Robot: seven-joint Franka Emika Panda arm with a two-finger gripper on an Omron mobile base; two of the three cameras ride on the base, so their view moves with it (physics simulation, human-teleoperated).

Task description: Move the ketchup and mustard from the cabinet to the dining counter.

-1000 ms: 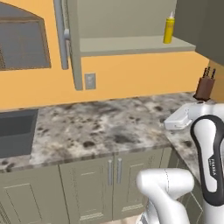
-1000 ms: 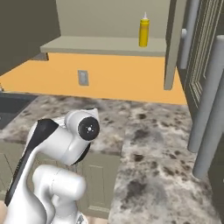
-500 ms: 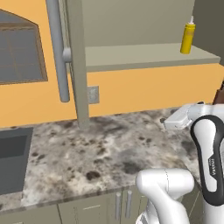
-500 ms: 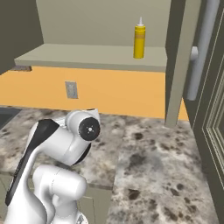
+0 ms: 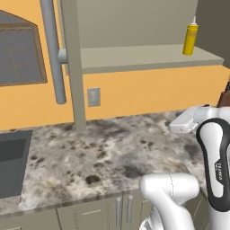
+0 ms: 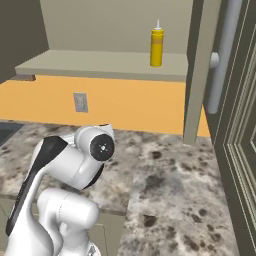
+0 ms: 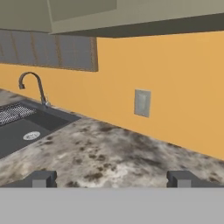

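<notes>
- Closest to me, the white arm [image 5: 179, 197] is folded up over the front edge of the granite counter [image 5: 103, 152], its dark-striped forearm [image 5: 218, 170] rising at one side.
- In the hand view the gripper [image 7: 112, 178] hovers low over that counter with its jaws spread wide, the two dark fingertips [image 7: 41, 178] far apart and nothing between them.
- The speckled counter runs back to the orange wall [image 5: 134, 94]; a dark sink [image 7: 26, 127] with a curved faucet [image 7: 33, 85] is set into it off to the arm's left.
- On the wall just above the counter sits a grey outlet plate [image 5: 93, 96].
- Above that, the cabinet [image 5: 134, 56] stands open, one door swung out edge-on with its long grey bar handle [image 5: 54, 54] facing the room.
- Farthest back, the mustard [image 5: 190, 39] stands upright on the cabinet shelf, toward its right end, near the front edge and well above the gripper.
- The other open door [image 6: 235, 125] stands edge-on just right of the shelf in the right base view.
</notes>
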